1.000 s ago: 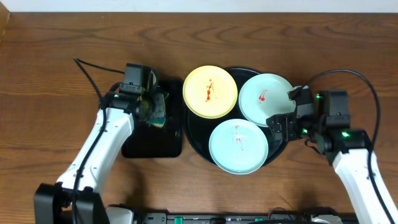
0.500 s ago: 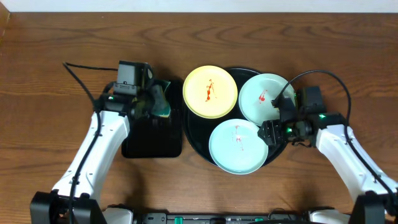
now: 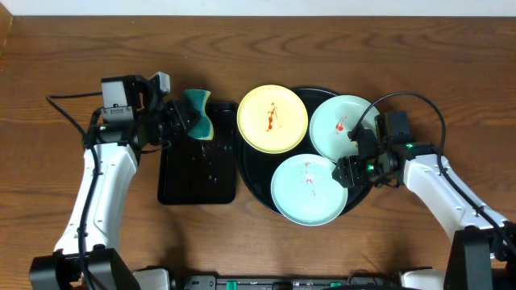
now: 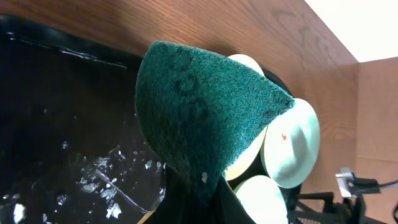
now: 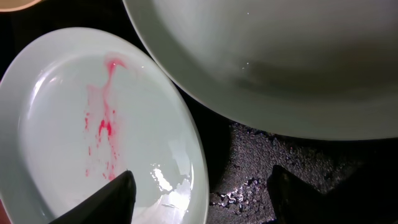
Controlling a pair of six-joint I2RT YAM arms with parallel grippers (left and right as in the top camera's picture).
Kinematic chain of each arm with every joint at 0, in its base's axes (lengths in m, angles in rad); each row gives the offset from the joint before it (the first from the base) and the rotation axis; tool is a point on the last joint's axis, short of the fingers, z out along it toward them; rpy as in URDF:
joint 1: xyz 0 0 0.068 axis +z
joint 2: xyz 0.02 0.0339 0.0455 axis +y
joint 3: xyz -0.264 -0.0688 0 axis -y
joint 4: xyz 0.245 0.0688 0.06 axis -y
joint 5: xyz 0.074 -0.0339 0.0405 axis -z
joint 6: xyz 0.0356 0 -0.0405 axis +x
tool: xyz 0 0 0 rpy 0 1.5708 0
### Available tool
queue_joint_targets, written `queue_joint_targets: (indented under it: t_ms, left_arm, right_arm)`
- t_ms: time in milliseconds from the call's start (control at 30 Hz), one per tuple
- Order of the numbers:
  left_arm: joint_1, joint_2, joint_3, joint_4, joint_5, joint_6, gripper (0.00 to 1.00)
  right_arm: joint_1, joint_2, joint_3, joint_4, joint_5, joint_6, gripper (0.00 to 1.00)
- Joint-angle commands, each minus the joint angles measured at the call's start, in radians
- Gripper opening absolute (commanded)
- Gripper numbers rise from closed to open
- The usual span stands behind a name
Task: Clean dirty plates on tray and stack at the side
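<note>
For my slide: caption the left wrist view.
Left hand holds a green sponge over the wet rectangular tray, plates beyond.

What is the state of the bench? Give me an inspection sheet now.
Surface: wooden table, no spills seen on it.
Job's things: round black tray holds yellow plate, upper blue plate and lower blue plate, each red-smeared.
Clutter: rectangular black tray, wet; green sponge.
Grippers: left gripper jaws shut on the sponge; right gripper jaws open astride the lower blue plate's rim.
Cables: left arm's cable and right arm's cable, both looping.
Surroundings: dark rig hardware at the near edge.
</note>
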Motion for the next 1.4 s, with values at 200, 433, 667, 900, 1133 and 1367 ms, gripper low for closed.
queue_joint_targets:
  t_ms: [200, 433, 667, 900, 1133, 1367]
  left_arm:
    - [0.013, -0.008, -0.002, -0.001, 0.073, 0.024, 0.07]
    - [0.013, -0.008, -0.002, -0.002, 0.073, 0.024, 0.07]
    - [0.013, -0.008, -0.002, -0.015, 0.072, 0.024, 0.07]
    - [0.013, -0.008, -0.002, -0.019, 0.072, 0.024, 0.07]
    - [0.013, -0.008, -0.002, -0.022, 0.072, 0.024, 0.07]
    - [0.013, -0.008, -0.002, -0.023, 0.072, 0.024, 0.07]
  right_arm:
    - [0.004, 0.010, 0.006, 0.004, -0.007, 0.011, 0.61]
    - [0.004, 0.011, -0.025, 0.018, -0.008, 0.034, 0.59]
    - [0.047, 0.011, -0.066, 0.052, -0.014, 0.061, 0.56]
    - [0.093, 0.011, -0.100, 0.117, 0.001, 0.151, 0.34]
    - [0.095, 0.011, -0.101, 0.122, 0.042, 0.223, 0.13]
    - [0.095, 0.011, -0.104, 0.122, 0.046, 0.229, 0.01]
